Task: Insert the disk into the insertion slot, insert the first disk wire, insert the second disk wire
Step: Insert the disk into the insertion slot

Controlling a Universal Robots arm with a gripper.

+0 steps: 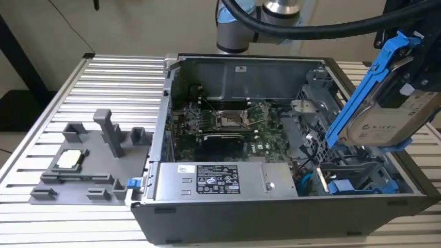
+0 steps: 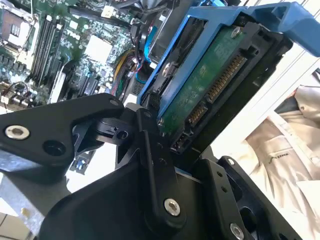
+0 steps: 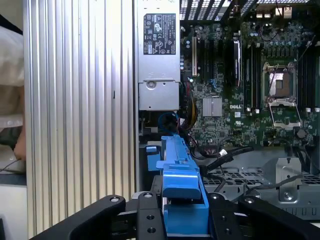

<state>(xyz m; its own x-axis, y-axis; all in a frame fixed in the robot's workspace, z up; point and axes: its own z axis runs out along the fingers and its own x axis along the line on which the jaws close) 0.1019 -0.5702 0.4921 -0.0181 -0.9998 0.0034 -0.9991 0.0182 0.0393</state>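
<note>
Exterior view: disk (image 1: pixel 386 121), blue-framed, tilted on edge, held aloft at the exterior view's right; insertion slot (image 1: pixel 358 166) below it, apart, inside the open computer case (image 1: pixel 227 217); gripper (image 1: pixel 424 77) at the disk's upper side; second wrist view: jaws clamped across the disk near its connector edge.

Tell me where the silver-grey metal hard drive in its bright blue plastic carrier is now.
At the exterior view's right, the silver-grey hard drive hangs tilted in the black gripper, above the corner of the grey computer case where another blue carrier sits.
</note>
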